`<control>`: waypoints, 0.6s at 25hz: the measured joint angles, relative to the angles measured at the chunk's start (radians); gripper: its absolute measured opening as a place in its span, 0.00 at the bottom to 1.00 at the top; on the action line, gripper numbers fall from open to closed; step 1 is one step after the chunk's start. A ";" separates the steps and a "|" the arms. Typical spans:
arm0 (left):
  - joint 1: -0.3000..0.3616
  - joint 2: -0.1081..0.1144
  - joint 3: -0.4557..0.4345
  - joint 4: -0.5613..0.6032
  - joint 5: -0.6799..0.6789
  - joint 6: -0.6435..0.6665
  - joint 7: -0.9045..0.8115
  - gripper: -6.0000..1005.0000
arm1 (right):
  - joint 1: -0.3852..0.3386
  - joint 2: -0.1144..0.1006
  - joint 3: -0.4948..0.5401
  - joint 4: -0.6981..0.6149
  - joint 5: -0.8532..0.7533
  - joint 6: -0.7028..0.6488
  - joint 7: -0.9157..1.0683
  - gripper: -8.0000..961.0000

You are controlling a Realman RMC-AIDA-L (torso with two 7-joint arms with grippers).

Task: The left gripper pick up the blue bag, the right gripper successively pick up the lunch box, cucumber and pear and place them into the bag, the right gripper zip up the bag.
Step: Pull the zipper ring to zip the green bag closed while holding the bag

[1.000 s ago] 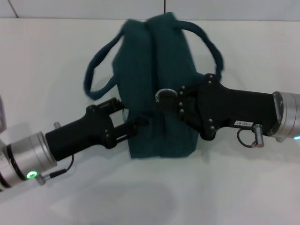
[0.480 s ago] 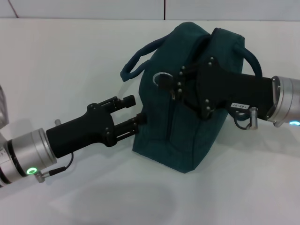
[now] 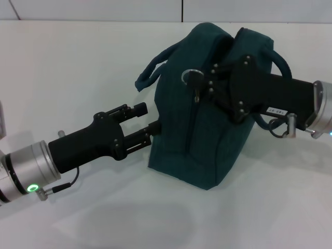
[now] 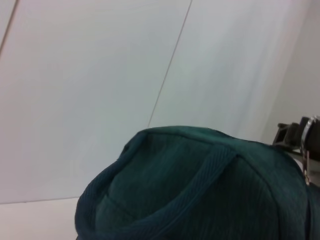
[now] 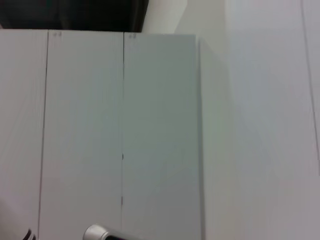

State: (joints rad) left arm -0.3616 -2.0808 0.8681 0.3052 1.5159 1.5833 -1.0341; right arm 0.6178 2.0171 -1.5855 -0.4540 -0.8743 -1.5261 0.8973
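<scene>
Right gripper (image 3: 203, 89) was pinched shut on zipper pull (image 3: 190, 78) atop blue bag (image 3: 207, 140); left gripper (image 3: 148, 122) was open, touching bag's side.

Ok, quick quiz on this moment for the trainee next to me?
1. True or false: the lunch box lies on the table beside the bag.
2. Fill in: the left gripper is open at the bag's ____ (top or side).
3. Which gripper is at the zipper ring? A: left gripper. B: right gripper.
Key: 1 false; 2 side; 3 B.
</scene>
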 joint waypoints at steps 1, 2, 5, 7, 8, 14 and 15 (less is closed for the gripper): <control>0.001 0.000 -0.001 0.000 0.000 -0.001 0.002 0.63 | -0.002 0.000 0.005 0.000 0.000 -0.004 0.000 0.04; 0.003 0.001 -0.001 0.000 -0.001 -0.001 0.003 0.63 | -0.007 0.000 0.010 0.000 0.000 -0.007 0.001 0.04; 0.009 0.004 -0.002 0.008 -0.005 0.007 0.001 0.63 | -0.022 -0.002 0.029 0.000 0.000 -0.019 0.002 0.04; 0.014 0.006 -0.002 0.019 -0.005 0.022 -0.004 0.63 | -0.027 -0.003 0.037 0.000 0.000 -0.024 0.001 0.04; 0.017 0.008 -0.002 0.024 -0.004 0.030 -0.009 0.63 | -0.028 -0.003 0.038 0.000 0.000 -0.025 0.001 0.04; 0.051 0.020 -0.002 0.086 0.000 0.102 -0.072 0.63 | -0.030 -0.003 0.038 0.005 0.000 -0.026 -0.001 0.04; 0.056 0.021 -0.001 0.091 0.000 0.115 -0.078 0.63 | -0.030 -0.003 0.038 0.005 -0.001 -0.026 -0.001 0.04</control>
State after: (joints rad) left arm -0.3060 -2.0598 0.8666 0.3967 1.5156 1.6980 -1.1122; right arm 0.5877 2.0140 -1.5474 -0.4485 -0.8752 -1.5519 0.8963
